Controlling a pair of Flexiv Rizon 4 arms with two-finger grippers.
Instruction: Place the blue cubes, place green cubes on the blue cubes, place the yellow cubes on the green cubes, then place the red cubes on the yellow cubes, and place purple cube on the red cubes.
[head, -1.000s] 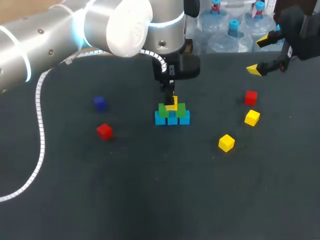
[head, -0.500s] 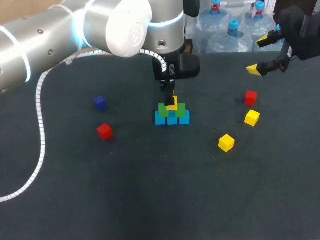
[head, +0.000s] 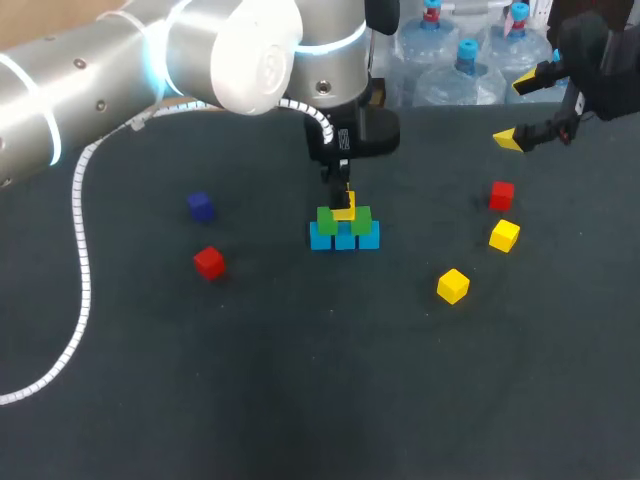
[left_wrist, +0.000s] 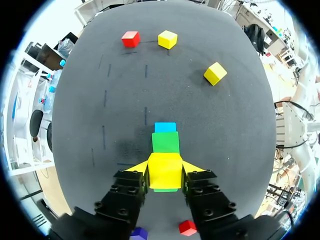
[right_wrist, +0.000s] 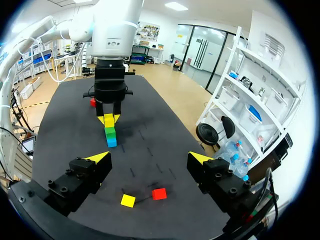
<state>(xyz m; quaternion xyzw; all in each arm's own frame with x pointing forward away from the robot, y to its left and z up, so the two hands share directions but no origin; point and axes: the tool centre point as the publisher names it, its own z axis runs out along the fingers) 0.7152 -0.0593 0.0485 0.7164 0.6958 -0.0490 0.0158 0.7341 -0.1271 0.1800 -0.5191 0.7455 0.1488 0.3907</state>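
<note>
Status: yellow cube (left_wrist: 165, 172) pinched by left fingers (left_wrist: 141, 169) on opposite flat faces, above green cubes (head: 327, 221). Likely light, rigid, smooth: hold squarely, mid-height. Right fingers (right_wrist: 100, 158) spread, empty.

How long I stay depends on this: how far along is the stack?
Done: three blue cubes in a row with two green cubes on top. In hand: the left gripper is shut on a yellow cube atop the greens. Left: two more yellow cubes, two red cubes and the purple cube, all unstacked; the right gripper is open.
</note>
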